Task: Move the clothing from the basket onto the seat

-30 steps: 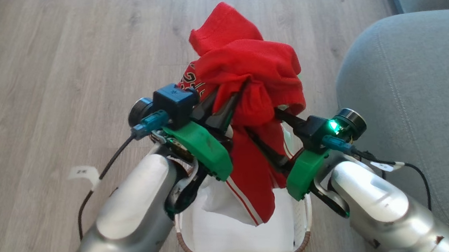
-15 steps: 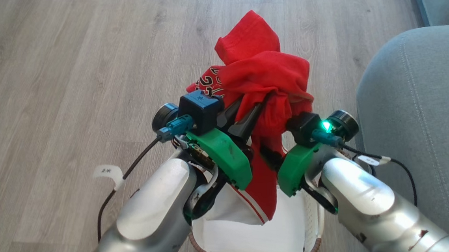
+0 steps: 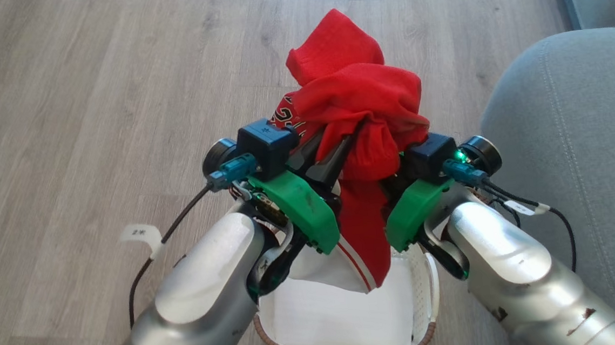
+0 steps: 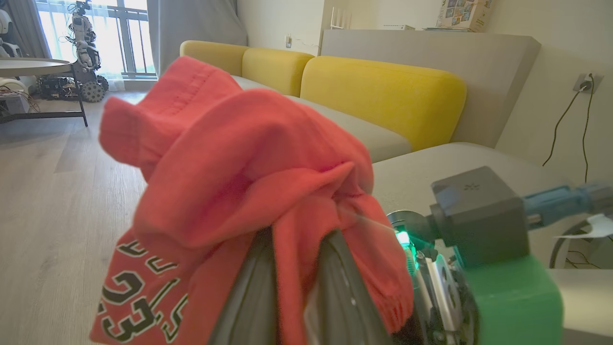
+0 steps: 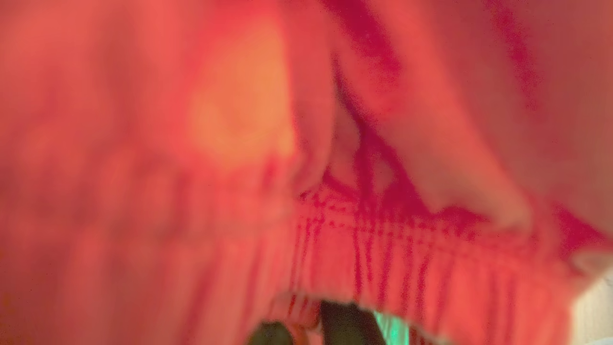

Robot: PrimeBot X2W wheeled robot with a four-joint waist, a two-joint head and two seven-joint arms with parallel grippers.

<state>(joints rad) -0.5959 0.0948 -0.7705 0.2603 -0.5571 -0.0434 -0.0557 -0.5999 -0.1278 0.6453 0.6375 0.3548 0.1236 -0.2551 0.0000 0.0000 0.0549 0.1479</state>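
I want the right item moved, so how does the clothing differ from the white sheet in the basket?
The clothing is bright red with lettering; the sheet is plain white. The clothing is bunched and held up partly above the basket, pinched in the left gripper; the sheet lies flat on the basket's floor. Only the sheet is wholly within the basket's footprint in the head view.

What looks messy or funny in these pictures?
The clothing is scrunched into a lump, pinched by the left end effector and right end effector, with one striped end dangling over the basket. Nothing has spilled. The right forearm has small brown scuffs.
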